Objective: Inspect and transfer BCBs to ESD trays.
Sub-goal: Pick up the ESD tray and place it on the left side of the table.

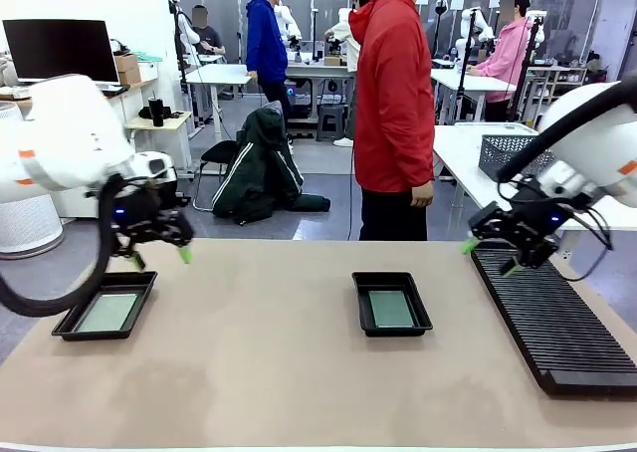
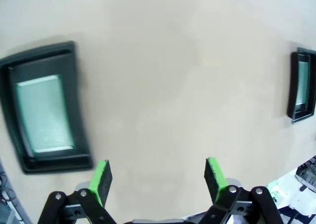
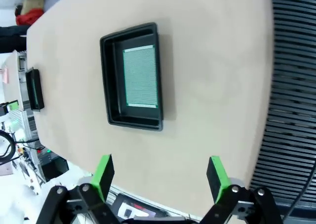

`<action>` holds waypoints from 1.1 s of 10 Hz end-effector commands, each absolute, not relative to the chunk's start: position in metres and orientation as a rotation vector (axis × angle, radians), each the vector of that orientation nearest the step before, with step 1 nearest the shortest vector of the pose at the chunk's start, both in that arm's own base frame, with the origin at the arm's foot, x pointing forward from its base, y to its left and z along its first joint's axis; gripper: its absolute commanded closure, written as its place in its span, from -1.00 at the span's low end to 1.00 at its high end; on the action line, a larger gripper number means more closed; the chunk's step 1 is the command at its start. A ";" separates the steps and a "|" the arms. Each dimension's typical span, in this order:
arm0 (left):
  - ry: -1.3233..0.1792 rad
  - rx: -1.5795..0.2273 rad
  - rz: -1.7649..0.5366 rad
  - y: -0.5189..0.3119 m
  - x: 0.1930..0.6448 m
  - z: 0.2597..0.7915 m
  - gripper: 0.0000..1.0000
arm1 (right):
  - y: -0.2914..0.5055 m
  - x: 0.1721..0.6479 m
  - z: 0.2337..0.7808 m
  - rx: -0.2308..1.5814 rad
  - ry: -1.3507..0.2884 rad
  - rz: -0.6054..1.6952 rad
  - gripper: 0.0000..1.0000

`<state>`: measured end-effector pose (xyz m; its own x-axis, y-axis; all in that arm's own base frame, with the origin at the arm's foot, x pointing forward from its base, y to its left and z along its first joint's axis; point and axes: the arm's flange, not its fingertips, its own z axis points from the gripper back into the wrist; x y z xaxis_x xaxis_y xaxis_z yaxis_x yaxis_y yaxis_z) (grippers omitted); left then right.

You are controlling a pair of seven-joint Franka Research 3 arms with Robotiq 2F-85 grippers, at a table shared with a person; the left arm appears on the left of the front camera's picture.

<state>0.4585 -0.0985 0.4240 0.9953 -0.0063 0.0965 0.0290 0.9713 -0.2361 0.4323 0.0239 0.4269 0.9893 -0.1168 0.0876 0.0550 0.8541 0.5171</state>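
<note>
Two black ESD trays lie on the tan table, one at the left (image 1: 106, 306) and one in the middle (image 1: 391, 303). Each holds a pale grey-green BCB, left (image 1: 107, 313) and middle (image 1: 390, 309). My left gripper (image 1: 159, 257) hangs open above the table just right of the left tray, with nothing between its fingers. In the left wrist view that tray (image 2: 44, 108) with its BCB (image 2: 43, 113) lies left of the open gripper (image 2: 157, 177). My right gripper (image 1: 490, 255) hovers open over the rack's far end. The right wrist view shows the middle tray (image 3: 133, 76), its BCB (image 3: 140, 76) and the open gripper (image 3: 159, 177).
A long black ribbed rack (image 1: 552, 318) lies along the table's right side. A person in a red jacket (image 1: 395, 94) stands at the far edge, hands down. A dark mesh basket (image 1: 513, 153) sits on a white table behind. Bare tabletop spreads between the trays.
</note>
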 end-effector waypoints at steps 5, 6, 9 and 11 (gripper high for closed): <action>-0.156 -0.176 0.007 -0.308 0.470 0.437 -1.00 | 0.008 0.429 0.424 0.544 -0.126 -0.083 -1.00; -0.155 -0.168 0.016 -0.337 0.477 0.433 -1.00 | 0.008 0.429 0.424 0.544 -0.126 -0.083 -1.00; -0.143 -0.123 0.026 -0.409 0.494 0.405 -1.00 | 0.008 0.429 0.424 0.544 -0.126 -0.083 -1.00; -0.152 -0.091 0.004 -0.442 0.499 0.387 -1.00 | 0.008 0.429 0.424 0.544 -0.126 -0.083 -1.00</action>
<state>0.4873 -0.4250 0.3847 0.9896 0.0076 0.1438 0.0115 0.9912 -0.1316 0.4278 0.0064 0.4231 0.9904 -0.0877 0.1068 0.0202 0.8565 0.5158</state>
